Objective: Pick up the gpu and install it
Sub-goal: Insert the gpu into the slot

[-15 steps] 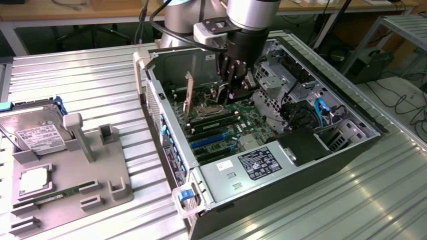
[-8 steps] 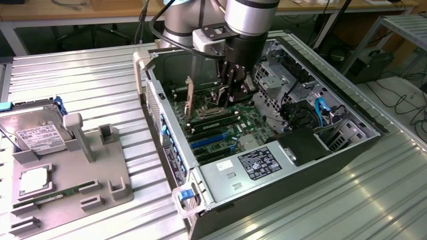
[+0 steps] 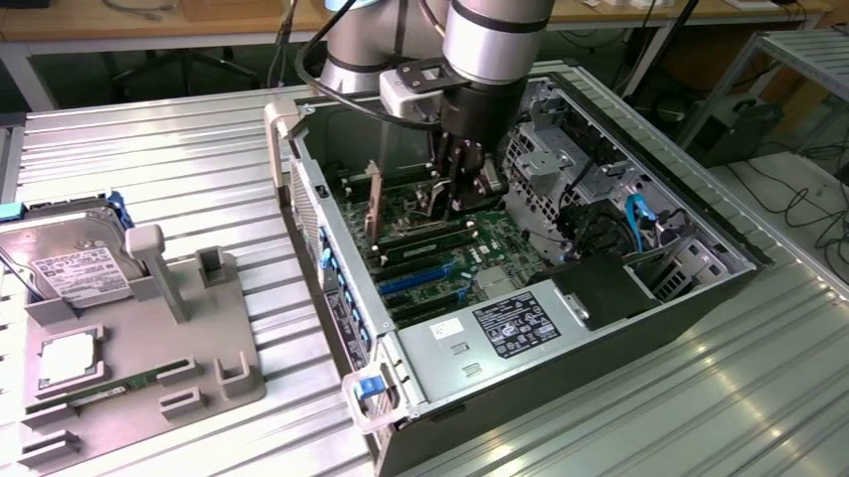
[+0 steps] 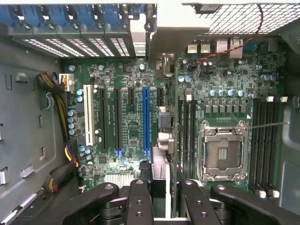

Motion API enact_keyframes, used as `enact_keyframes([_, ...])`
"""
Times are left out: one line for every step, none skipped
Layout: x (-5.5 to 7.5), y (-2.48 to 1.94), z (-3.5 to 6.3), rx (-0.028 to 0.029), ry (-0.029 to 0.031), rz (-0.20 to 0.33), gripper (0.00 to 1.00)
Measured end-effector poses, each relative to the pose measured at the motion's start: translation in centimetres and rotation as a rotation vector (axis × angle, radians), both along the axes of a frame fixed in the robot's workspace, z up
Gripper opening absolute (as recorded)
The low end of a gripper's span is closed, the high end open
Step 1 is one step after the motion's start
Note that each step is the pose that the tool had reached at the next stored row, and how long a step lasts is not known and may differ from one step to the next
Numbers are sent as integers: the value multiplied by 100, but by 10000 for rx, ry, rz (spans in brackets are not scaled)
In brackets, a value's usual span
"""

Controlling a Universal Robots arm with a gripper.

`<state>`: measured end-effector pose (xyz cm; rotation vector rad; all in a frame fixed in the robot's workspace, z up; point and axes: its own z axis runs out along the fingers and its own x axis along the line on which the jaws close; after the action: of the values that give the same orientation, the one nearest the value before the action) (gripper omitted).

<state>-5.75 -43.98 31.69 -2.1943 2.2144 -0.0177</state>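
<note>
My gripper point(image 3: 458, 197) reaches down into the open computer case point(image 3: 690, 298) over the motherboard point(image 3: 458, 253). It is shut on the gpu point(image 3: 380, 204), a thin card standing upright. In the wrist view the gpu point(image 4: 160, 154) shows edge-on between the two black fingers point(image 4: 139, 199) of the gripper point(image 4: 161, 190). It lies along the slot beside the long blue slot point(image 4: 146, 119), with its metal end at the case's rear wall point(image 4: 140, 40). Whether the card sits in the slot I cannot tell.
On the exterior view's left a grey fixture point(image 3: 199, 348) holds a silver hard drive point(image 3: 74, 263), a square chip point(image 3: 67, 358) and a green memory stick point(image 3: 113, 391). Inside the case are the open processor socket point(image 4: 224, 157), cable bundles point(image 4: 58, 108), the labelled power supply point(image 3: 511, 326) and drive cages point(image 3: 558, 149).
</note>
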Motion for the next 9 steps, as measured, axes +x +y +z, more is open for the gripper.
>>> enact_keyframes([-10,0,-12,1,24,-2,28])
enact_keyframes([-19,0,-22,0,39,-1,28])
enact_keyframes([-24,0,-36,1,42,0,28])
enact_keyframes([-25,-17,-65,-1,48,1,28])
enact_keyframes([-26,-48,-77,6,48,0,28])
enact_keyframes([-26,-83,-87,14,48,0,28])
enact_keyframes([-26,-107,-101,21,48,0,28])
enact_keyframes([-26,-115,-119,25,46,0,28])
enact_keyframes([-38,-116,-139,24,47,-2,28])
